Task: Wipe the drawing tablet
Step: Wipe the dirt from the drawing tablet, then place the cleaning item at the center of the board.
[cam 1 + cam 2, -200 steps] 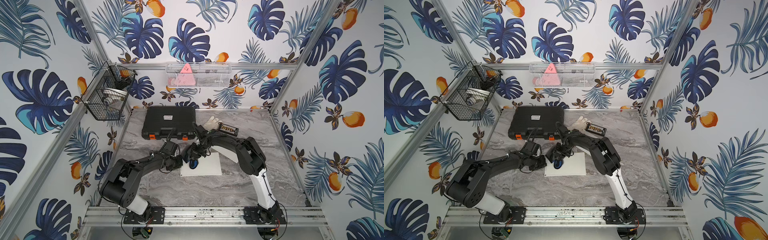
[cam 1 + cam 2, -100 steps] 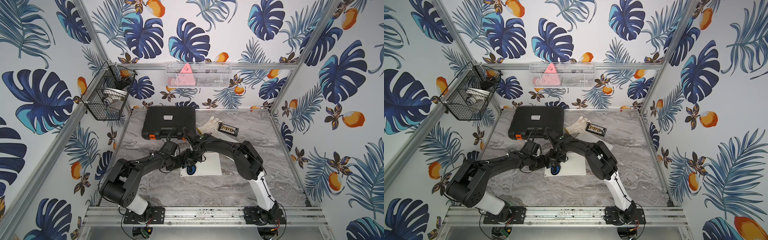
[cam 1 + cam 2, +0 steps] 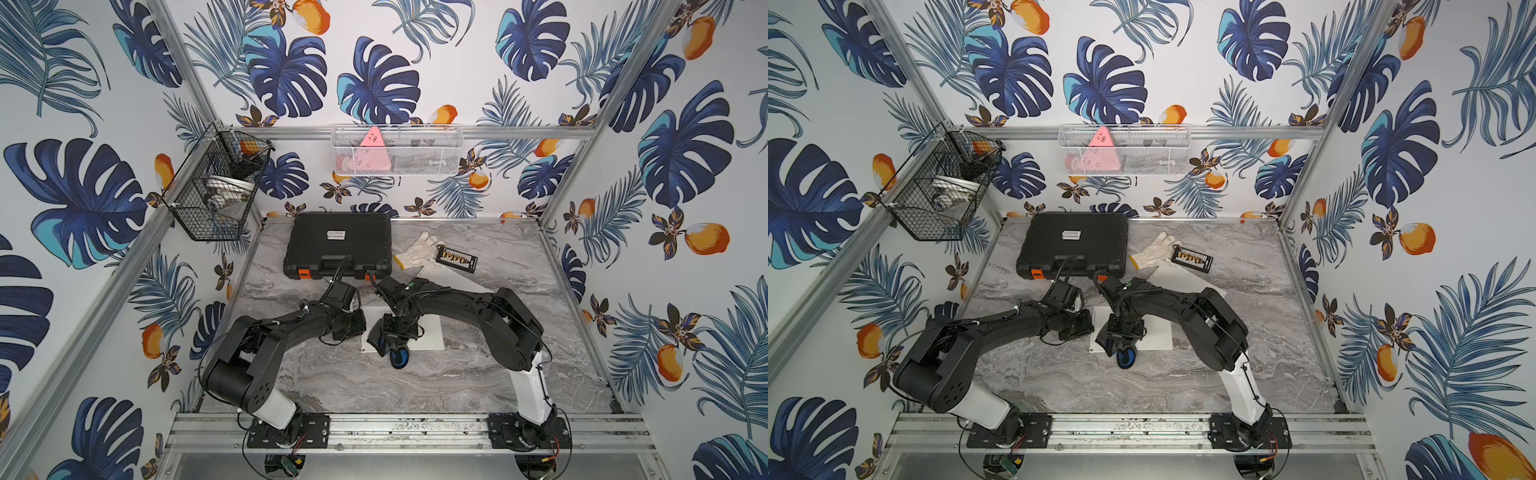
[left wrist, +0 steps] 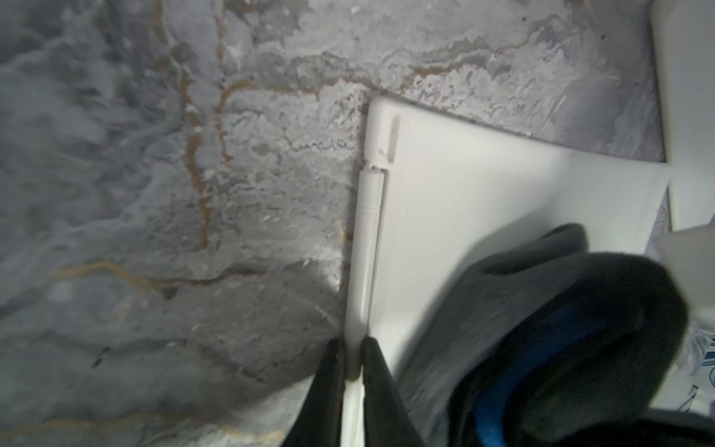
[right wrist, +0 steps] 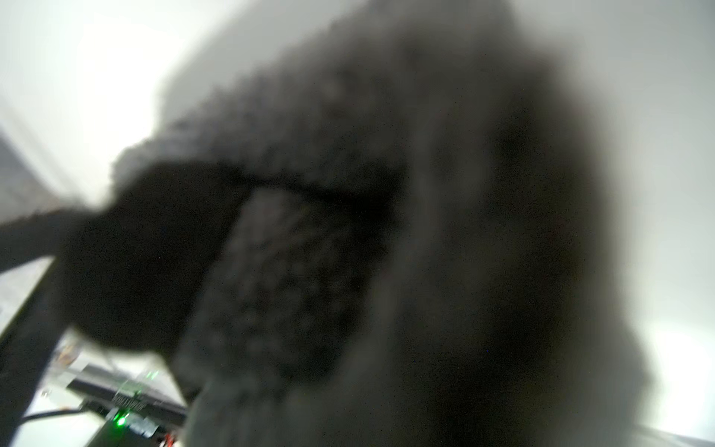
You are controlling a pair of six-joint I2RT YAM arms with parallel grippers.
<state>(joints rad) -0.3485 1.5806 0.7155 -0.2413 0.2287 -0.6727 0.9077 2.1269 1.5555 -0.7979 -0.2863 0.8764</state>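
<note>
The left gripper [image 4: 353, 371] pinching the flat white drawing tablet [image 4: 483, 201] might slip as the right gripper [image 3: 390, 336] drags its clamped fuzzy dark-grey cloth [image 4: 561, 329].

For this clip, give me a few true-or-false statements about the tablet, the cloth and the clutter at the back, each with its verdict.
1. The right end effector holds a dark cloth at the near-left corner of the drawing tablet. True.
2. The left end effector is open and clear of the tablet. False: it is closed on the tablet's edge.
3. The white glove lies on top of the black case. False: it lies on the table beside the case.
4. A pink triangle sits in the white mesh basket on the back wall. True.
</note>
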